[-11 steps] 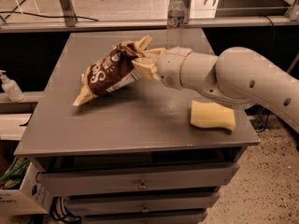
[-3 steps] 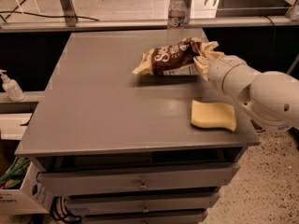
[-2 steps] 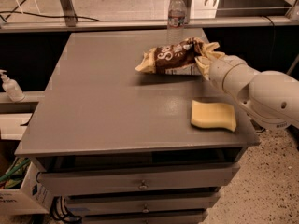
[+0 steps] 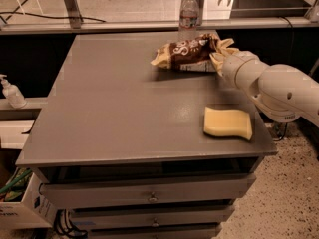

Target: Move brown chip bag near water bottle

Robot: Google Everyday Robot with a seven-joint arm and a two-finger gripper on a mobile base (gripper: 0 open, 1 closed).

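Note:
The brown chip bag (image 4: 185, 52) is dark brown with cream-yellow ends and white lettering. It hangs just above the grey table (image 4: 114, 108) at the back right. My gripper (image 4: 218, 51) is shut on the bag's right end, with the white arm reaching in from the right. The water bottle (image 4: 188, 13) is a clear bottle with a white cap. It stands upright at the table's far edge, just behind the bag.
A yellow sponge (image 4: 228, 123) lies near the table's front right corner, under my arm. A small white pump bottle (image 4: 11, 92) stands on a ledge left of the table. Drawers sit below the tabletop.
My gripper has carried the chip bag from the table's middle left to the back right, close in front of the water bottle. The sponge has not moved.

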